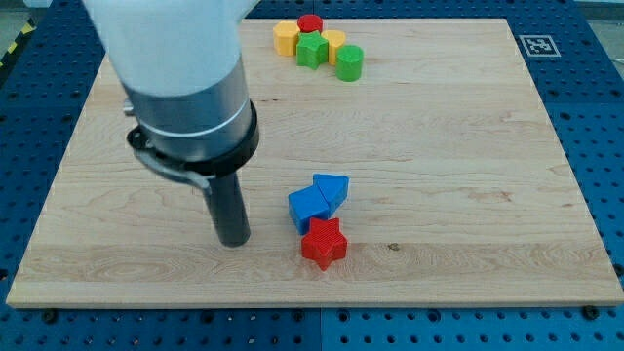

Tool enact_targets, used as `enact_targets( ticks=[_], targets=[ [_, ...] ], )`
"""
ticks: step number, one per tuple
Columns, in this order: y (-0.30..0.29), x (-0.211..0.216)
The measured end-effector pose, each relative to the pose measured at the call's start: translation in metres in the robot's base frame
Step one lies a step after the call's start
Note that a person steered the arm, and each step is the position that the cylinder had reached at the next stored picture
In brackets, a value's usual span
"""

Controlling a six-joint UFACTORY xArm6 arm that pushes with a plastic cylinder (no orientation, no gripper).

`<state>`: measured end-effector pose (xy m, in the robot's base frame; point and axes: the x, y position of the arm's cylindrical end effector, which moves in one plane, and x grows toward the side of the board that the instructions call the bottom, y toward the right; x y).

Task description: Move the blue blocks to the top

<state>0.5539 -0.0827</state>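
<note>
Two blue blocks sit together below the board's middle: a blue triangular block (332,188) and a blue cube (309,209) touching it at its lower left. A red star block (324,244) touches the cube from below. My tip (233,241) rests on the board to the left of the blue cube, a clear gap apart, roughly level with the red star. The arm's grey and white body (185,88) fills the upper left of the view and hides the board behind it.
At the view's top, a cluster: a yellow block (286,38), a red cylinder (310,23), a green block (312,50), a yellow cylinder (334,42), a green cylinder (350,62). A marker tag (537,45) sits at the wooden board's (468,146) top right corner.
</note>
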Motion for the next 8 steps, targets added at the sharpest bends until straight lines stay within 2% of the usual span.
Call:
enact_targets(
  ticks=[4,8],
  targets=[
    [0.102,-0.012],
    [0.124,-0.045]
  ],
)
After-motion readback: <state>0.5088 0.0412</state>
